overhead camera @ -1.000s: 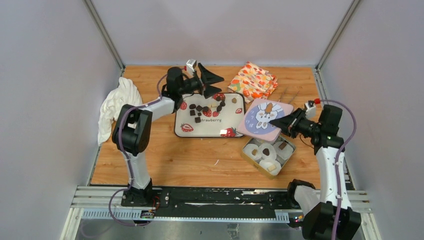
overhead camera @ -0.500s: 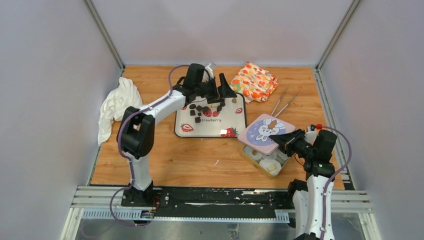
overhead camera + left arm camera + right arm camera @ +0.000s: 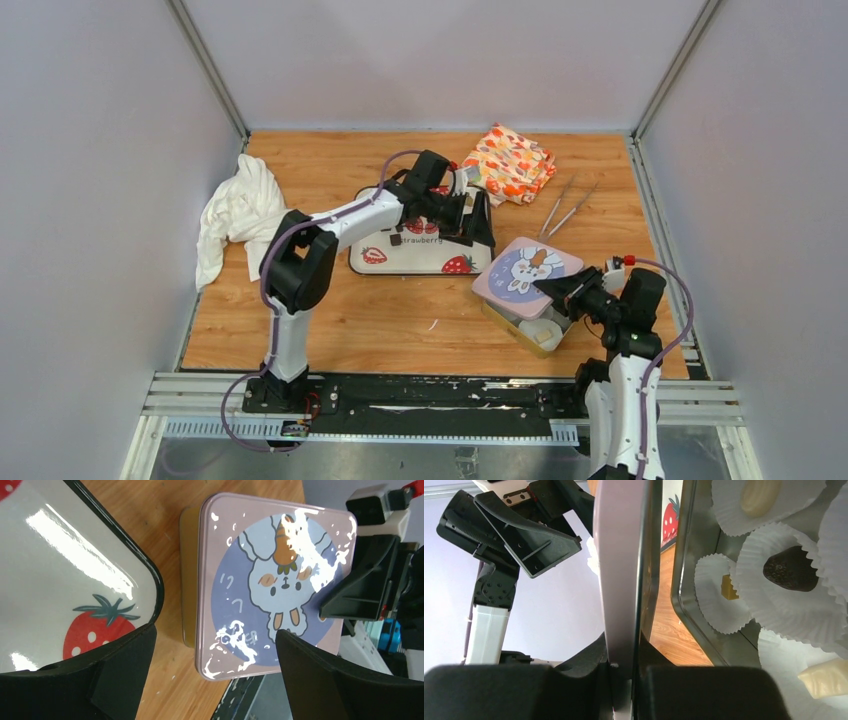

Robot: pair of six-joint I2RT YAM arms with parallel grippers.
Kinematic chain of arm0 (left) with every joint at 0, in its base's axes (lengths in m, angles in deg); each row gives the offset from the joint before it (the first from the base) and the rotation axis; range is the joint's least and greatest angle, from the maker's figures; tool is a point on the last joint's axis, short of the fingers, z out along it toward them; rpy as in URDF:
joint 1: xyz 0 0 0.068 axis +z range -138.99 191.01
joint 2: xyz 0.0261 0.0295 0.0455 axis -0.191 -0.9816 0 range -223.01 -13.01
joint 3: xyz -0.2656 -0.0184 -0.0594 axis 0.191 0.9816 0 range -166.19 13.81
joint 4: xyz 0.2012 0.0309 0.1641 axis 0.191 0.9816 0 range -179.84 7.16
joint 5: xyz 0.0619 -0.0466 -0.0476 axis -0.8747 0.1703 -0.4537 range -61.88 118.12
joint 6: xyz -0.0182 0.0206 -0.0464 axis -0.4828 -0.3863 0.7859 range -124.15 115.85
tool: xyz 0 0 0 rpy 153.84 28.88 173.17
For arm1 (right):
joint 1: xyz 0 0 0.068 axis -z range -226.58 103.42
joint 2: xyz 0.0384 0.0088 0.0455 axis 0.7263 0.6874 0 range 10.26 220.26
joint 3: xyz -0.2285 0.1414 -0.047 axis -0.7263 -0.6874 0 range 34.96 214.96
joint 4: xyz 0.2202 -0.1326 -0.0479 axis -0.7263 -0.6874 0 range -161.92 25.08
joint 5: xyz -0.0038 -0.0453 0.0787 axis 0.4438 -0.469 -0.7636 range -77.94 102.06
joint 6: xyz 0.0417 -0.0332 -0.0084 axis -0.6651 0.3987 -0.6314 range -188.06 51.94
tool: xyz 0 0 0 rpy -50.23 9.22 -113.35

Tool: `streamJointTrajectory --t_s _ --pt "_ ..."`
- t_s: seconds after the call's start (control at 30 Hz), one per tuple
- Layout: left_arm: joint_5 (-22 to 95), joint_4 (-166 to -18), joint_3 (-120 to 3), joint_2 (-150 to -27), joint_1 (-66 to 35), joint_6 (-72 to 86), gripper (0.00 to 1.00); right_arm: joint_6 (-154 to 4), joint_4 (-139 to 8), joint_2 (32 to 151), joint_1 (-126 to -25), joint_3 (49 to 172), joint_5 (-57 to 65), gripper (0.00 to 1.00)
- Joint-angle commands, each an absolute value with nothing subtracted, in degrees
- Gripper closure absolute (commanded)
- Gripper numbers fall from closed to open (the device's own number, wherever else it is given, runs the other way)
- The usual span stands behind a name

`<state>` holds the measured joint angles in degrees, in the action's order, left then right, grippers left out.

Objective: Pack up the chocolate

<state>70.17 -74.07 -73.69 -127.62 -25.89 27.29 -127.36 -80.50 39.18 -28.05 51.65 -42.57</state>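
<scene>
Chocolate pieces lie in white paper cups inside the gold tin (image 3: 694,580): a dark one (image 3: 791,569), a tan one (image 3: 726,587) and cream ones (image 3: 764,492). One dark piece (image 3: 396,240) shows on the strawberry tray (image 3: 415,262); my left arm hides the others. My right gripper (image 3: 560,290) (image 3: 634,680) is shut on the edge of the pink rabbit lid (image 3: 527,272) (image 3: 621,570), held tilted over the tin (image 3: 530,330). My left gripper (image 3: 478,225) (image 3: 215,680) is open over the tray's right end, its jaws facing the lid (image 3: 275,580), touching nothing.
A white cloth (image 3: 235,215) lies at the table's left edge. An orange patterned cloth (image 3: 508,160) sits at the back, with metal tweezers (image 3: 565,210) beside it. The tin stands close to the tray's corner (image 3: 150,580).
My left arm has swung right across the tray toward the lid, its jaws narrowing slightly. My right arm has drawn back and lowered the lid over the tin.
</scene>
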Motion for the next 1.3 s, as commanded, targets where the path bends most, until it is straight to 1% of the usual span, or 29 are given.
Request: streamJointTrajectory --t_s 0.0,0.13,0.37,0.47,0.6,0.73,0.83,1.0,1.1,1.2,1.23,1.27 --pt "74.1 -67.3 -76.3 -129.4 -27.0 21.7 0.06 -124.1 -84.5 37.9 -27.2 51.1 -43.5 1.0" --pt "71.8 -60.3 -81.0 -133.1 -28.6 15.6 0.06 -123.6 -84.7 37.1 -27.1 51.1 -43.2 1.0" --pt "70.8 -62.9 -82.6 -135.5 -31.7 16.6 0.07 -117.5 -93.0 38.4 -26.9 54.2 -38.6 1.0" --pt "71.2 -61.8 -84.3 -137.0 -32.3 16.1 0.08 -116.6 -94.5 38.5 -26.9 54.4 -37.8 1.0" --pt "73.8 -63.3 -83.0 -137.0 -32.3 15.8 0.08 -115.5 -95.7 38.2 -26.9 54.4 -37.0 1.0" --pt "73.4 -62.7 -83.7 -137.8 -32.5 15.7 0.1 -115.2 -97.1 38.4 -26.8 54.6 -35.5 1.0" --pt "71.9 -60.3 -85.0 -138.6 -33.0 14.3 0.1 -113.6 -100.6 38.9 -26.8 55.8 -33.0 0.93" --pt "71.3 -58.5 -86.4 -138.7 -33.8 12.8 0.1 -109.2 -106.7 39.9 -26.8 59.1 -26.4 0.95" --pt "68.8 -57.0 -87.2 -138.3 -34.1 11.6 0.08 -107.2 -109.1 42.1 -26.8 60.3 -24.6 0.9" --pt "67.9 -57.0 -87.7 -137.7 -34.2 11.1 0.07 -103.9 -113.0 44.1 -26.8 62.6 -21.9 0.77" --pt "67.9 -57.1 -87.7 -137.8 -34.2 11.1 0.07 -103.1 -114.5 44.5 -26.8 63.0 -20.4 0.74" --pt "68.0 -57.1 -87.7 -137.8 -34.2 11.1 0.07 -102.3 -115.6 44.8 -26.7 63.9 -19.1 0.69"
